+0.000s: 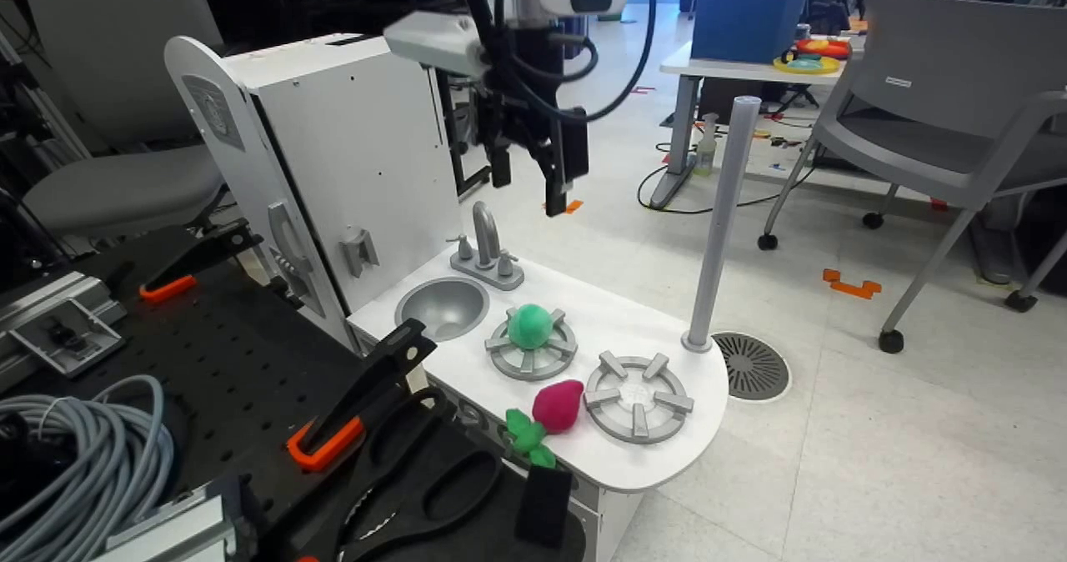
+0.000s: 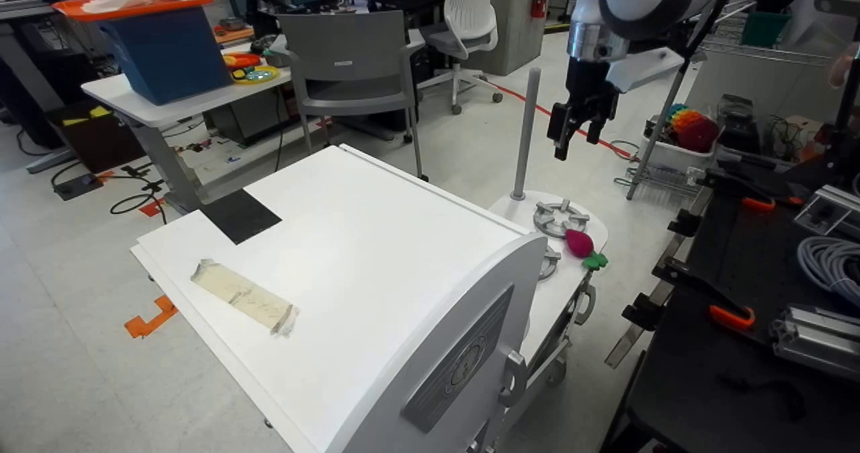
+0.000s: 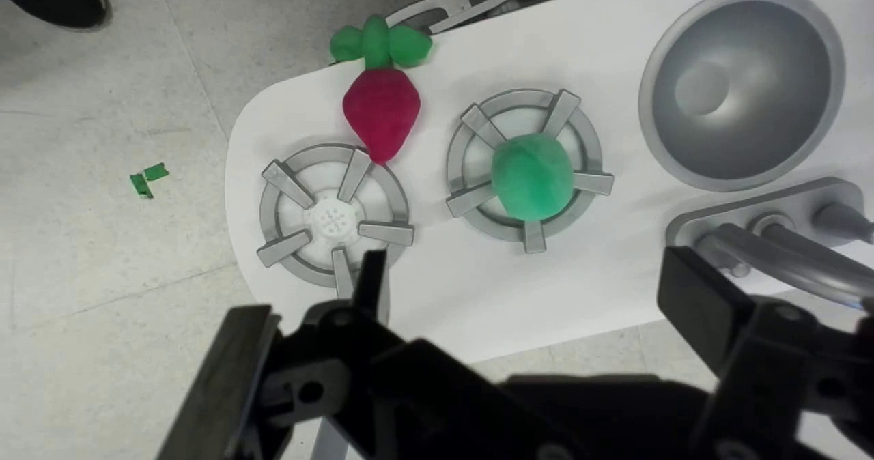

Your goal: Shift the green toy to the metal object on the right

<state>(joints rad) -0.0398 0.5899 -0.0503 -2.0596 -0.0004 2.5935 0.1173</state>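
Hand (image 3: pixel 532 289) spread wide, pointing down, up above the white surface (image 1: pixel 608 324), well apart from the green toy (image 1: pixel 530 326). Near to far, going by an exterior view: black surface (image 1: pixel 221 328) comes first, coiled grey cable (image 1: pixel 150 445) at left, orange-tipped clamps (image 1: pixel 363 391) along its far side. Next, near edge of the white surface: pink toy (image 1: pixel 557 405) lies there, green leaves (image 1: pixel 527 437) sticking out past the edge, pointed end at the rim of the right grate (image 1: pixel 639 420). Left grate (image 1: pixel 528 368) is near that one, green toy sitting on top of it; wrist view has the toy covering the grate's middle. Sink basin (image 1: pixel 433 303) is left of the left grate, faucet (image 1: pixel 486 237) just behind the basin. White cabinet (image 1: pixel 367 137) stands at the left end, grey post (image 1: pixel 725 220) upright at the far right. Past that: grey chair (image 1: pixel 942 87) on the floor at right, blue bin (image 1: pixel 746 12) farther back, left of the chair.
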